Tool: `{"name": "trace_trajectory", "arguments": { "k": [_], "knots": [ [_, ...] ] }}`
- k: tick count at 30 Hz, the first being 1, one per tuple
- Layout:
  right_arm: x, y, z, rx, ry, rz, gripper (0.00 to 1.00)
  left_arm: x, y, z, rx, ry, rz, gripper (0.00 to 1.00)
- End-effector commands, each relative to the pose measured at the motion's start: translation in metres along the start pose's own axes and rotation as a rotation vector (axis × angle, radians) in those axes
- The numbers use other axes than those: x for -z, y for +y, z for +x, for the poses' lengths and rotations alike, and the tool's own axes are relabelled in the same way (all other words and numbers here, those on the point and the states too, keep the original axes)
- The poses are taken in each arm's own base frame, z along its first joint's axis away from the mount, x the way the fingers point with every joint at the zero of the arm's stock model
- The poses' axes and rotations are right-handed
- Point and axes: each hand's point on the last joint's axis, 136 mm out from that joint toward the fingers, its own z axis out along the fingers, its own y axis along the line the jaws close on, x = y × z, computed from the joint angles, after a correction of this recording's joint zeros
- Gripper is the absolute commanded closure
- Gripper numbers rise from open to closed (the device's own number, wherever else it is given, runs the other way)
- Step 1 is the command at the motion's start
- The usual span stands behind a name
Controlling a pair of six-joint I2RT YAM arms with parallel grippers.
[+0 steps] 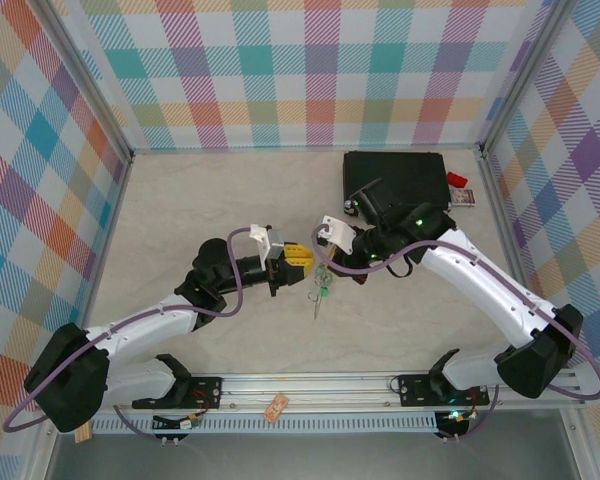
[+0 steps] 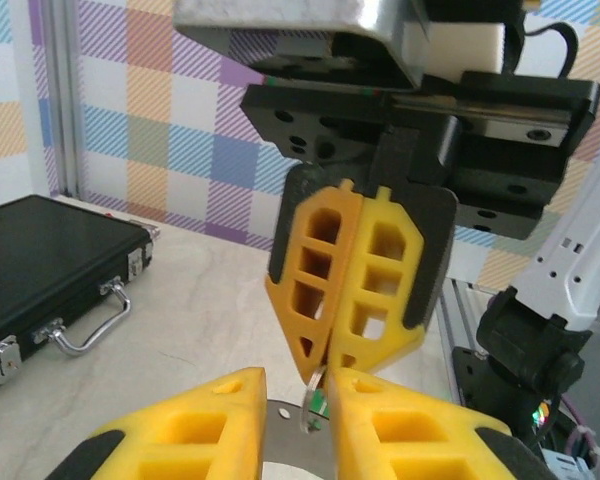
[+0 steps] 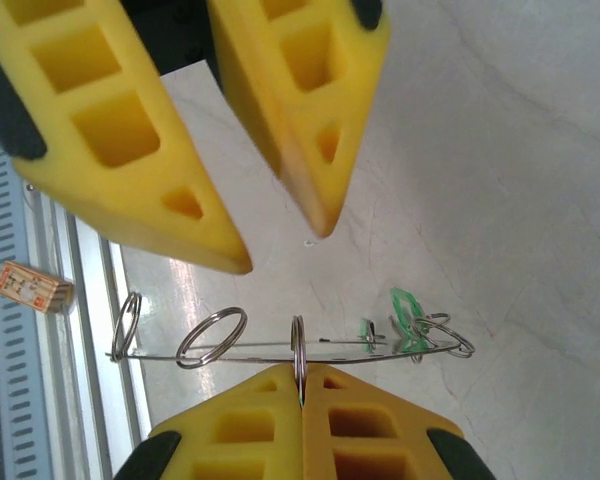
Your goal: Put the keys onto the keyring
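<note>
The keyring (image 3: 250,352) shows edge-on as a thin grey band in the right wrist view, with several small split rings threaded on it and green keys (image 3: 407,306) at its right end. My right gripper (image 3: 302,370) is shut on one small split ring (image 3: 298,345) at the band's middle. My left gripper (image 3: 283,250) hovers open just beyond it. In the left wrist view the left gripper (image 2: 298,378) straddles that split ring (image 2: 314,400) over the grey keyring (image 2: 280,440), facing the shut right gripper (image 2: 325,350). From above, the left gripper (image 1: 302,262) and right gripper (image 1: 330,268) meet mid-table, with the keys (image 1: 321,293) dangling below.
A black case (image 1: 395,178) lies at the back right, with a small red item (image 1: 456,181) beside it. The case (image 2: 40,260) has a metal handle facing me. A small tag (image 1: 275,408) rests on the front rail (image 1: 310,385). Checked walls enclose the table.
</note>
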Motion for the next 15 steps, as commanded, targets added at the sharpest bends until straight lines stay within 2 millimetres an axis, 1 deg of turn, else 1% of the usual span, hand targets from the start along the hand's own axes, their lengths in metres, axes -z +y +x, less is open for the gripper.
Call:
{"name": "trace_trajectory", "arguments": {
  "k": [1,7,15],
  "knots": [
    [0.011,0.003,-0.007,0.052,-0.018,0.009,1.0,-0.001,-0.009,-0.006,-0.05,-0.005,0.063,0.78],
    [0.012,0.007,-0.006,0.073,-0.023,-0.005,1.0,-0.002,-0.013,0.003,-0.064,0.017,0.096,0.78],
    [0.006,0.009,-0.002,0.095,-0.018,-0.019,1.0,-0.006,-0.008,0.021,-0.069,0.075,0.081,0.79]
  ]
}}
